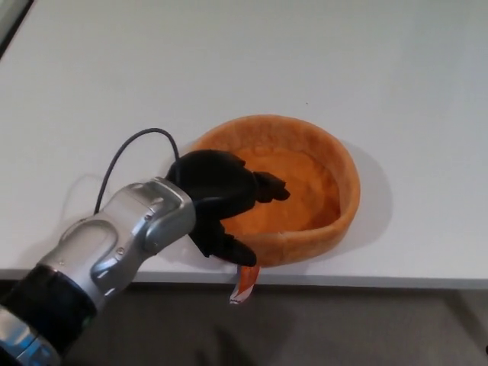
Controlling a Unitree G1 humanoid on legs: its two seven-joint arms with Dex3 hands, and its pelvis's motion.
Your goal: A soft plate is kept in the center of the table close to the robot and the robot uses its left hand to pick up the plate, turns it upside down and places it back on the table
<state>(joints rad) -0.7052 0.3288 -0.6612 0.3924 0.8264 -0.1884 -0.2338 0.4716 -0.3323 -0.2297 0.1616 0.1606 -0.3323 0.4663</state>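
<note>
— Where is the plate (305, 191)?

— On the white desk (229, 69), close to the near edge, roughly in the middle. It is orange, soft-looking, with a raised rim, and sits right side up with its hollow facing the camera.

— And the left hand (221, 200)?

— It comes in from the lower left on a silver forearm (122, 240). The black hand is at the plate's left rim: the upper fingers (267, 187) reach over the rim into the hollow, and the lower one lies along the outside of the rim near the desk edge. So the fingers straddle the rim, but I cannot tell if they are pinching it yet.

— Anything else?

— A small orange and white tag (245, 284) hangs below the desk edge under the plate, and a thin black cable (133, 145) loops above the wrist. The right hand does not show.
</note>
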